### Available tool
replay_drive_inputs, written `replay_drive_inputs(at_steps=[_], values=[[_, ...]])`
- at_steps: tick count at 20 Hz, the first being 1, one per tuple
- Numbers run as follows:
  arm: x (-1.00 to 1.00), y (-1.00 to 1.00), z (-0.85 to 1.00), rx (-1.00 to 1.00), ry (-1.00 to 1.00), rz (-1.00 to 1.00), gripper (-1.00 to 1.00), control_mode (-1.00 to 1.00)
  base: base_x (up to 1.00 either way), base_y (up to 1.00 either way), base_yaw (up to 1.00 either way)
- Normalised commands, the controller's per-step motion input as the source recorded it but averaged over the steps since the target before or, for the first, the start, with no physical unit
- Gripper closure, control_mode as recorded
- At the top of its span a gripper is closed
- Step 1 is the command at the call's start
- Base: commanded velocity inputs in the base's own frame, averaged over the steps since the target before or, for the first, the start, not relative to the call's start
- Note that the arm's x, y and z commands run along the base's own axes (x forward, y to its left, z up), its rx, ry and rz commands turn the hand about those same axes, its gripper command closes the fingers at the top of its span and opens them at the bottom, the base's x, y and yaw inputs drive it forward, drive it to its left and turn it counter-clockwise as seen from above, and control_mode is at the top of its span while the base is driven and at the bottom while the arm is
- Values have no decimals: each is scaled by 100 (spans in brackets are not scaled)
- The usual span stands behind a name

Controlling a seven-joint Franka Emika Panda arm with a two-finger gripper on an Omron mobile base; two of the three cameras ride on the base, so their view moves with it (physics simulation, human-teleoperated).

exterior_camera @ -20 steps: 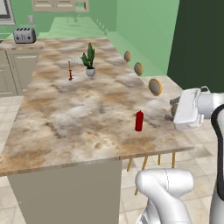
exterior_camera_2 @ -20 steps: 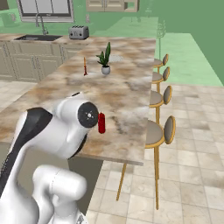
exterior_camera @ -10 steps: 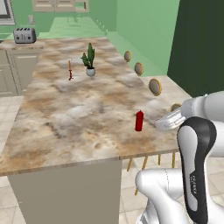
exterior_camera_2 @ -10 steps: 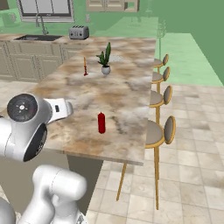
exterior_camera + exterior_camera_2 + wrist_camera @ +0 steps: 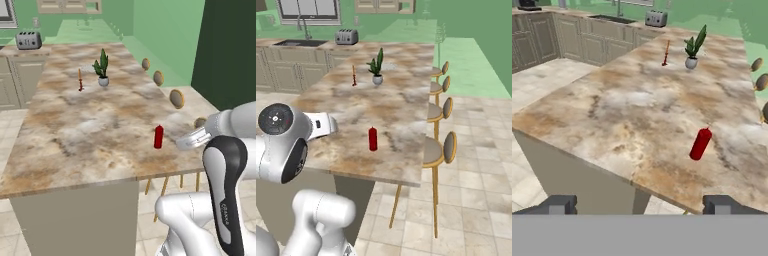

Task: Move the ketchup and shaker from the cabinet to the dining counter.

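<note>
End effector (image 5: 640, 204): two dark fingertips at the near edge of the hand view, spread wide apart, nothing between them; it hangs off the near edge of the table, clear of everything.

Table (image 5: 75, 140): dining counter, a large slab of mottled brown-beige marble on plain beige sides.

Ketchup (image 5: 158, 136): small red bottle with a narrower rounded top, standing upright on the table near its near right corner, alone, well apart from the other items. It reads as tilted in the hand view (image 5: 700, 144), though that camera itself is rolled.

Stools (image 5: 439, 148): a row of four round-seated stools with yellow frames along the right side of the table, seats tucked under the edge.

Candlestick (image 5: 80, 80): thin, orange-red, upright on the far half of the table, toward the left.

Potted plant (image 5: 102, 67): green spiky leaves in a small pale pot, just right of the candlestick, not touching it.

Toaster (image 5: 28, 40): silver, on the far kitchen worktop beyond the table.

Sink (image 5: 297, 43): with a tap, set in the far worktop left of the toaster.
</note>
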Motion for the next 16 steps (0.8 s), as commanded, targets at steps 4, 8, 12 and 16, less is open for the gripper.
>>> replay_drive_inputs(at_steps=[4,8,12,16], values=[[0,0,0,0,0,0,-100,100,-70,75,0],[0,0,0,0,0,0,-100,100,-62,100,0],[0,0,0,0,0,0,-100,100,-40,100,0],[0,0,0,0,0,0,-100,100,-16,100,-2]])
